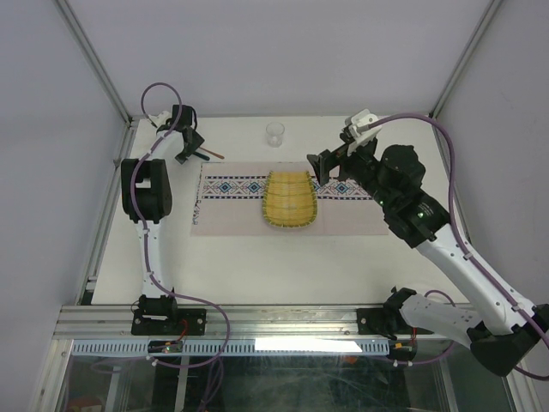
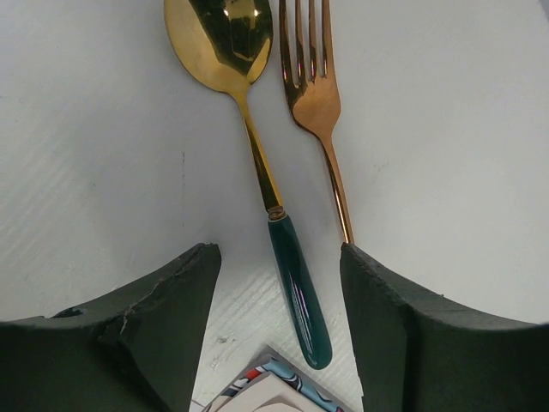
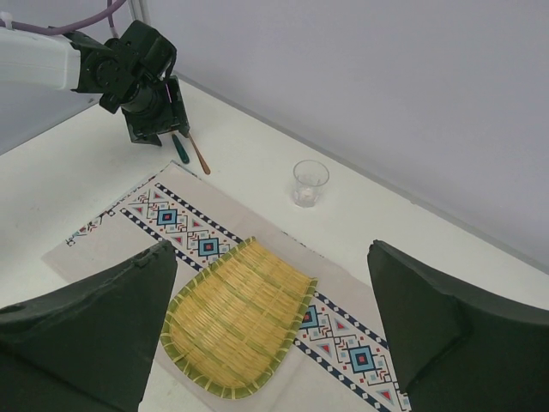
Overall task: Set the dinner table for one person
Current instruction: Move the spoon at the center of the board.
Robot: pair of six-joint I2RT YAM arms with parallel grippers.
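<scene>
White panel walls close in the dinner table (image 1: 257,266), a matte white top with a metal rail (image 1: 257,319) along its 6 o'clock edge.

Top view: we note a patterned placemat (image 1: 232,219) at centre. A woven bamboo tray (image 1: 289,200) lies on it, only its bare weave showing. A clear glass (image 1: 274,133) stands upright on the table at 12 o'clock of the tray, off the mat, see-through to its base. We find the left gripper (image 1: 190,148) at 10 o'clock of the mat and the right gripper (image 1: 322,165) at 2 o'clock of the tray.

Left wrist view: jaws spread. Between them lie a gold spoon (image 2: 225,43) with a green handle and a copper fork (image 2: 313,94) at its 3 o'clock, both flat on the table, heads toward 12. The fork's handle runs behind one finger; whether they touch we cannot tell.

Right wrist view: jaws spread wide, above the tray.
</scene>
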